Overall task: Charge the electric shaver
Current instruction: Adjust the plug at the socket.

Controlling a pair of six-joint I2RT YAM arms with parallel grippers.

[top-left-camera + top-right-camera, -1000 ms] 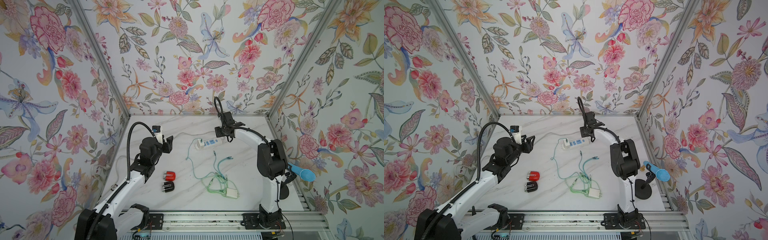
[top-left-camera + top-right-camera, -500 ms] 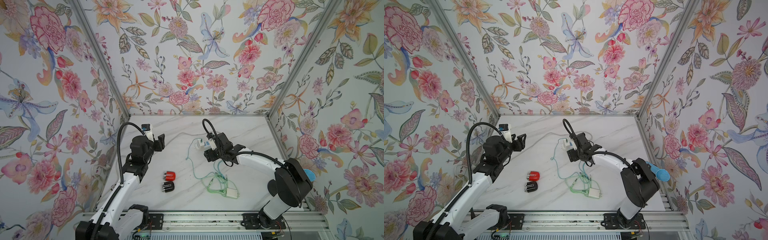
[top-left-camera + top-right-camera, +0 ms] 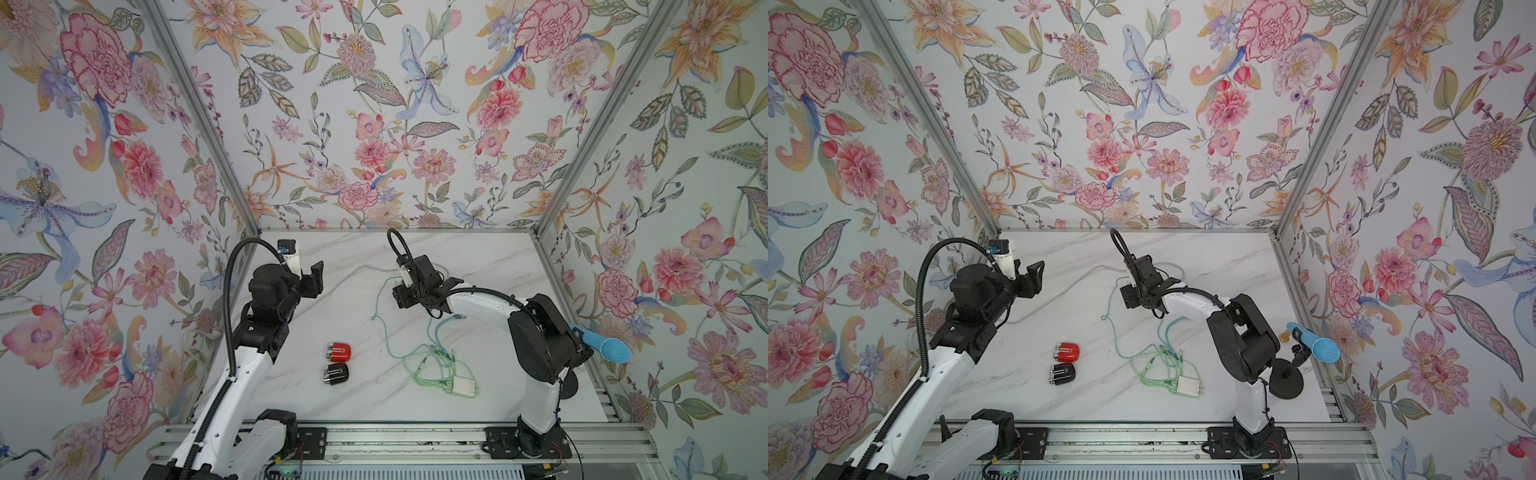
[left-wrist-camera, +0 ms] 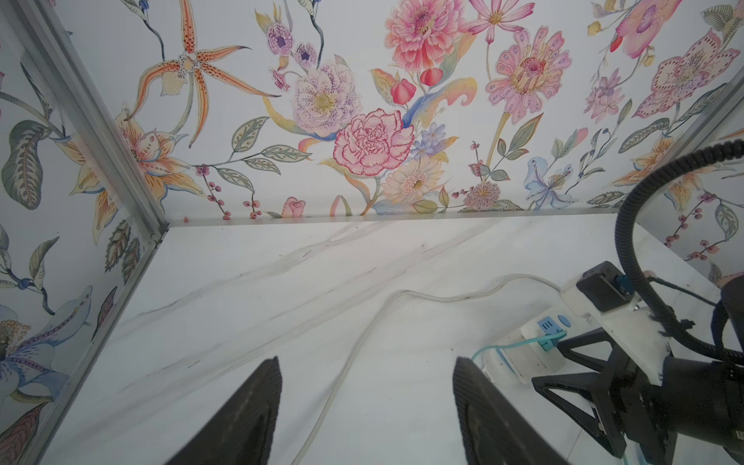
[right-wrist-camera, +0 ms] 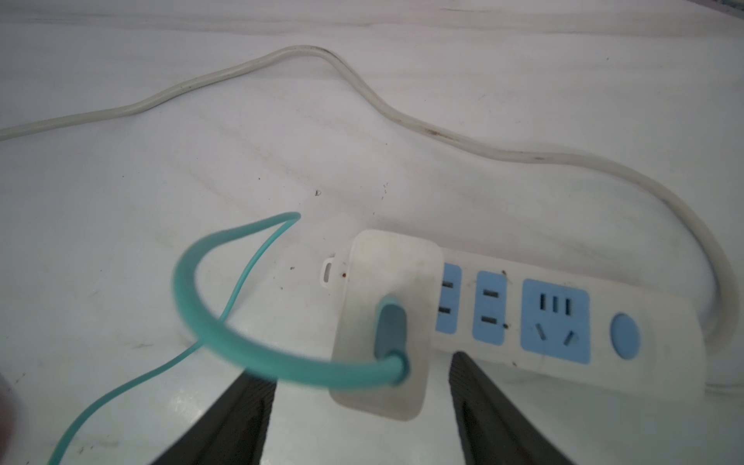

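1. In both top views the red shaver (image 3: 340, 352) and the black shaver (image 3: 336, 373) lie side by side on the marble table (image 3: 478, 257). They sit near its front edge, between the two arms, touched by neither and apart from every cable.
2. To their right, a tangle of green cable (image 3: 432, 365) ends at a small white adapter (image 3: 463, 386). A blue microphone (image 3: 1323, 349) stands at the table's right edge.
3. In the same views the left gripper (image 3: 313, 278) hangs over the left rear of the table, well apart from both shavers, its jaws spread. The right gripper (image 3: 401, 293) hovers low over the middle rear, where a teal cable (image 3: 378, 307) starts its run toward the tangle.
4. In the left wrist view the left gripper's two dark fingers (image 4: 241, 418) stand wide apart. Only bare marble and a stretch of white power cord (image 4: 362, 342) lie between them, so this gripper holds nothing. Further off, the white power strip (image 4: 519, 354) lies under the other arm's gripper.
5. In the right wrist view the power strip (image 5: 563, 322) lies flat, blue sockets upward. A white charger block (image 5: 386, 322) is plugged into its end socket, and the teal cable (image 5: 193, 306) loops out of it.
6. In that view the right gripper (image 5: 358, 370) is spread wide, one finger on either side of the charger block's near edge, gripping nothing. Whether a finger touches the block cannot be told.
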